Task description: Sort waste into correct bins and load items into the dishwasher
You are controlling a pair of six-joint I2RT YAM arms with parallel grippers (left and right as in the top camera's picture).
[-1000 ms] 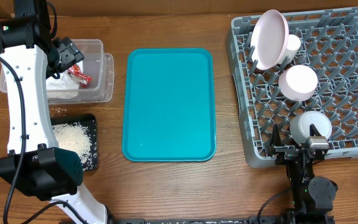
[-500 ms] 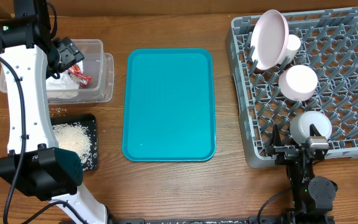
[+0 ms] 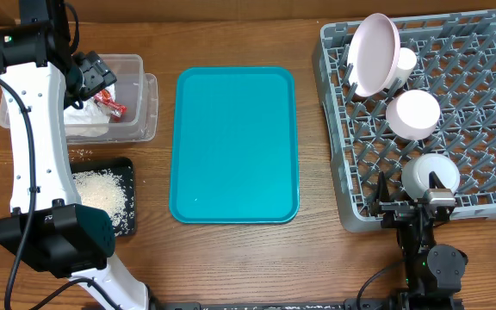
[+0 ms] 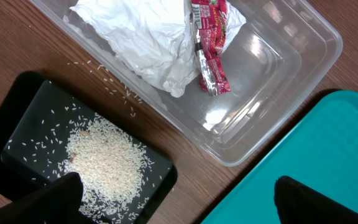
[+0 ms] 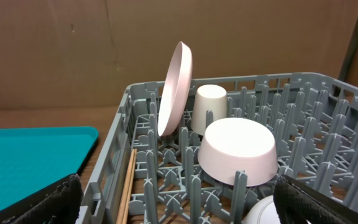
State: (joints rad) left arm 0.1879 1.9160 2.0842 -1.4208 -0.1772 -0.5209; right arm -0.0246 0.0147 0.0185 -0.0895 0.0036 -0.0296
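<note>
Nothing has shifted: my left gripper [image 4: 179, 190] and right gripper [image 5: 178, 193] hang wide open, empty; tub [image 4: 278, 74] and rack [image 3: 489, 103] loaded, task not yet done, rice still on the black tray.

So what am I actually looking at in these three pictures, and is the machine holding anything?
Two robot arms work at a wooden table. One picture looks down from above; the other two come from cameras on each arm's wrist. On the left, a clear tub holds crumpled napkins and a red wrapper, and a black tray holds rice. A teal tray lies in the middle. On the right, a grey dish rack carries a plate, cup, white bowl and grey bowl. The left tool and right tool are both open, holding nothing.
</note>
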